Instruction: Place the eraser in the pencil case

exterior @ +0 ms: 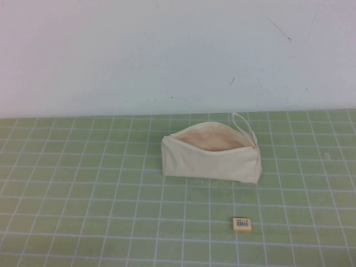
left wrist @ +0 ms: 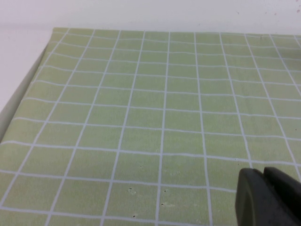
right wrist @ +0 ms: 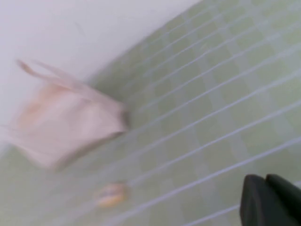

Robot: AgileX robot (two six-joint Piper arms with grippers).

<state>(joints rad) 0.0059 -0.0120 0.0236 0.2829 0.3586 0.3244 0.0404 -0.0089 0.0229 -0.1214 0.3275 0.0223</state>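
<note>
Pencil case [exterior: 211,158] gaping open on table [exterior: 83,183], eraser [exterior: 241,223] just in front. Left claw [left wrist: 265,197], right claw [right wrist: 270,200] off aside above table, seemingly together.

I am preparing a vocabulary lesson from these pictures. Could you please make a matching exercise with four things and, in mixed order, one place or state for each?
Things:
1. eraser
2. pencil case
3. loop strap
4. left gripper

Descriptions:
A. unzipped, peach lining showing
B. lies on the mat, on the robot's side of the pouch
C. at the pouch's right end
D. over bare green grid mat

The right gripper is in view of both task things.

Pairs: 1-B, 2-A, 3-C, 4-D
</note>
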